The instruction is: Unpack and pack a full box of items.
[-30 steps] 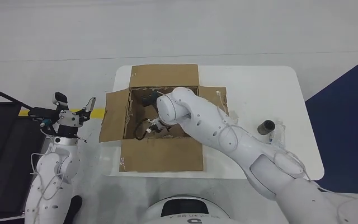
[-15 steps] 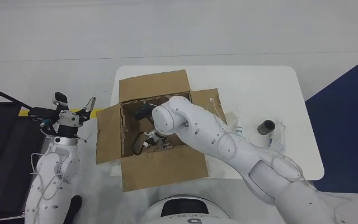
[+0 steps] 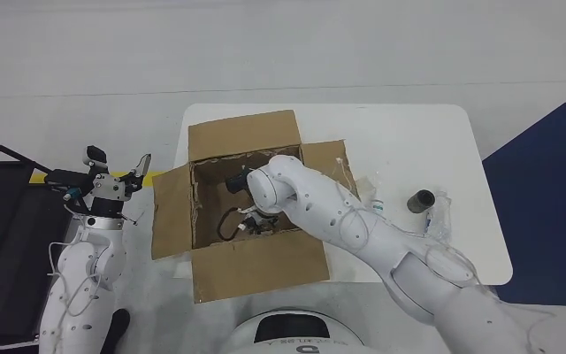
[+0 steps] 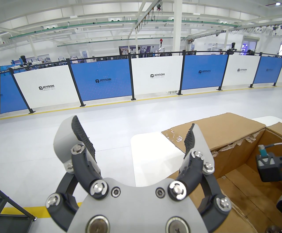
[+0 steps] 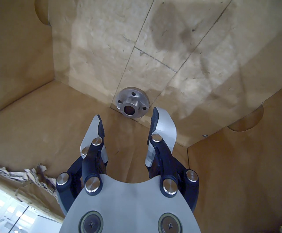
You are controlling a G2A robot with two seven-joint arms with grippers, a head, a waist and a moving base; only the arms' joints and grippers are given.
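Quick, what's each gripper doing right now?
Left gripper: open, empty.
Right gripper: open, empty, inside the box, by a metal flange.

Floor: pale grey glossy floor [image 4: 114,132], marked with a yellow painted line [image 4: 154,98] along the foot of a barrier of alternating blue and white perforated panels [image 4: 105,80] on black posts. Overhead: white ceiling beams [image 4: 88,13], green rails [image 4: 66,33], even bright lighting. One white square column [image 4: 177,28]. White rounded rectangular worktop [image 3: 398,142] stands on the floor.

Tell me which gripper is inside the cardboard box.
The right gripper, fingers open near a metal flange in the box; the left gripper sits outside, beside the table.
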